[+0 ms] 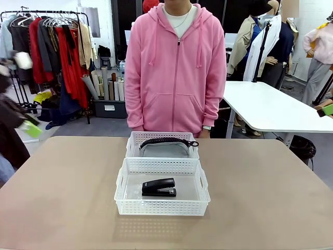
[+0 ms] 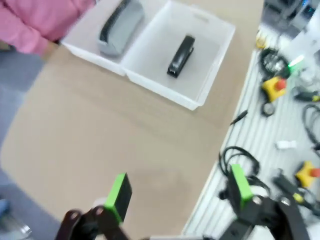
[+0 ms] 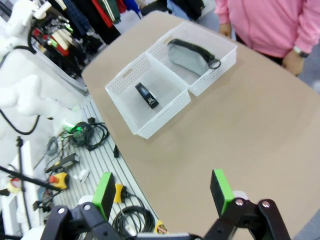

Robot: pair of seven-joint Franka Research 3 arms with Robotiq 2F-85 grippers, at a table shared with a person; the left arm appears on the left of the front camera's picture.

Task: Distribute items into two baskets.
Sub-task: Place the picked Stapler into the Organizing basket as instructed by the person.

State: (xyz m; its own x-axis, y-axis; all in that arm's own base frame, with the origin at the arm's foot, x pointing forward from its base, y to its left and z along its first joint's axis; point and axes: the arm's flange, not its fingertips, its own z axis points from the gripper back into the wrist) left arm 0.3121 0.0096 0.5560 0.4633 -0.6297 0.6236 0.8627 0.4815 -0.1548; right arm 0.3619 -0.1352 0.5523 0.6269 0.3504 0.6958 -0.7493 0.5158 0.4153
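The stapler [image 1: 158, 188] lay in the near basket [image 1: 120, 188]. The grey pouch [image 1: 164, 148] lay in the far basket [image 1: 132, 144]. Both grippers, left [image 2: 178, 195] and right [image 3: 162, 194], had their fingers wide open, holding nothing, above the worktop [image 1: 62, 192].

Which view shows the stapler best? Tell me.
The front view: the stapler lies close and sharp in the near basket. The right wrist view shows it small; the left wrist view shows it blurred.

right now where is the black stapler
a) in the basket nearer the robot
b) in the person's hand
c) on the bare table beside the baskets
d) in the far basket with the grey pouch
a: the stapler lies alone in the nearer basket, while the pouch fills the far basket.
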